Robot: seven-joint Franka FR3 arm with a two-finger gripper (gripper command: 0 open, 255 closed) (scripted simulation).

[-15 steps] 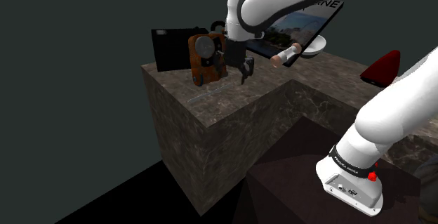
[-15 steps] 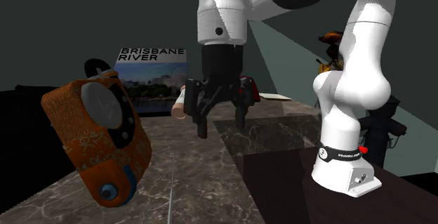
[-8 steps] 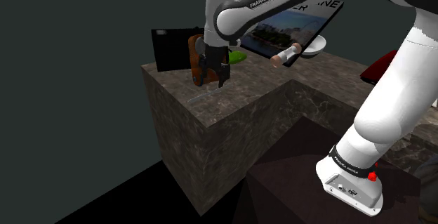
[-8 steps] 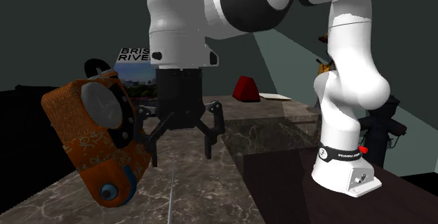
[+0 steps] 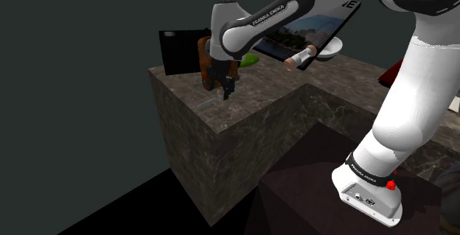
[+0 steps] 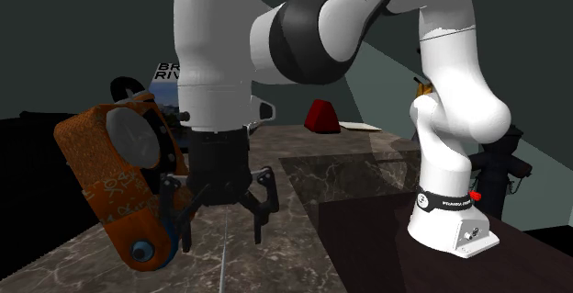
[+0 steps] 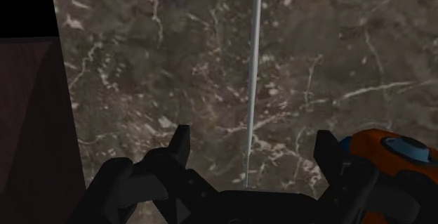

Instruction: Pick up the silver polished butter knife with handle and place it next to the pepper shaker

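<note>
Two black fingers (image 7: pixel 181 140) stand apart: the gripper (image 7: pixel 253 144) is released and grasps nothing. It hangs low over the thin silver butter knife (image 7: pixel 254 68), which lies flat on the dark marble counter (image 7: pixel 337 61), its line passing between the fingers. An orange patterned object (image 6: pixel 110 181) stands just beside the gripper. Farther back, well apart from the knife, the pepper shaker (image 5: pixel 300 57) lies near a white bowl (image 5: pixel 329 47).

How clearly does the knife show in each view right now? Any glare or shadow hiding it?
Wrist view: the knife is a thin bright line, sharp against the dark veined counter, centred under the open tool; no glare. Second exterior view: dim, a faint streak under the tool. Shoulder view: dim, a pale sliver, easily lost.
</note>
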